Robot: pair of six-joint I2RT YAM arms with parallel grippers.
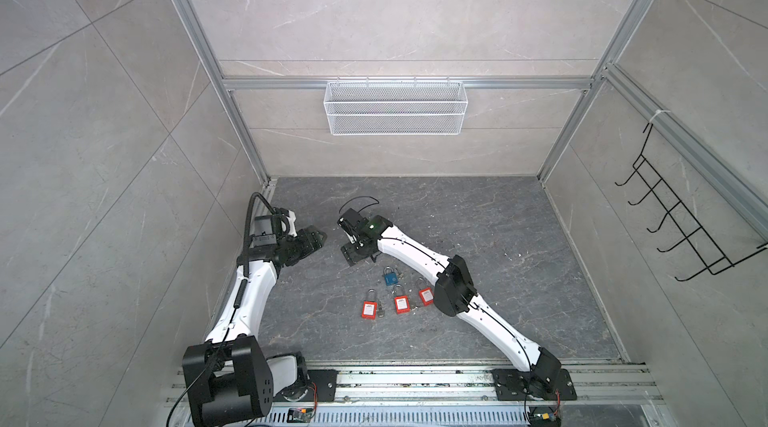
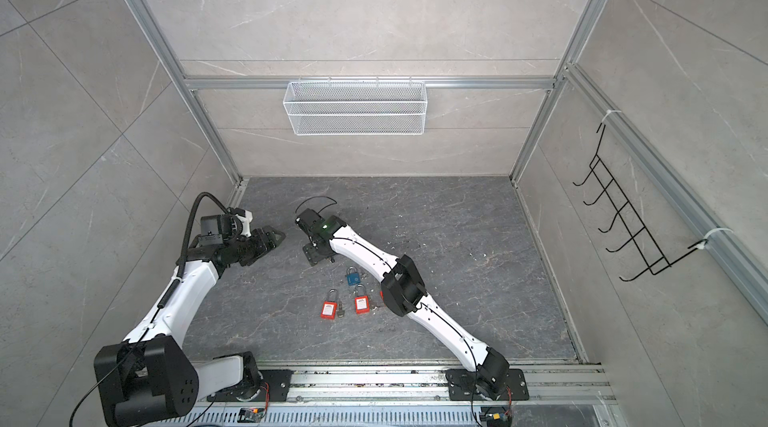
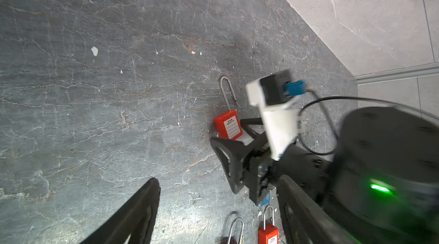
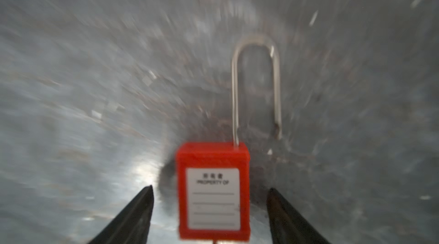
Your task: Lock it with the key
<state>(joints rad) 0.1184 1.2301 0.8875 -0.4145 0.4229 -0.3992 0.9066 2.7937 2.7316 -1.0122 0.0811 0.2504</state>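
Note:
A red padlock (image 4: 213, 221) with a white label lies on the dark floor, its steel shackle (image 4: 256, 83) sprung out on one side. My right gripper (image 4: 211, 188) stands open around its body, with a gap at each side. The left wrist view shows the same padlock (image 3: 228, 125) by the right gripper's fingers (image 3: 225, 157). In both top views the right gripper (image 1: 352, 255) covers it. My left gripper (image 1: 320, 238) hangs open and empty to the left, above bare floor (image 3: 95, 112). A small key (image 1: 381, 312) lies beside another red padlock (image 1: 368, 307).
A blue padlock (image 1: 390, 278) and two more red padlocks (image 1: 401, 303) (image 1: 426, 295) lie near the right arm's elbow (image 1: 455, 290). A white wire basket (image 1: 395, 107) hangs on the back wall. A black hook rack (image 1: 681, 217) is on the right wall.

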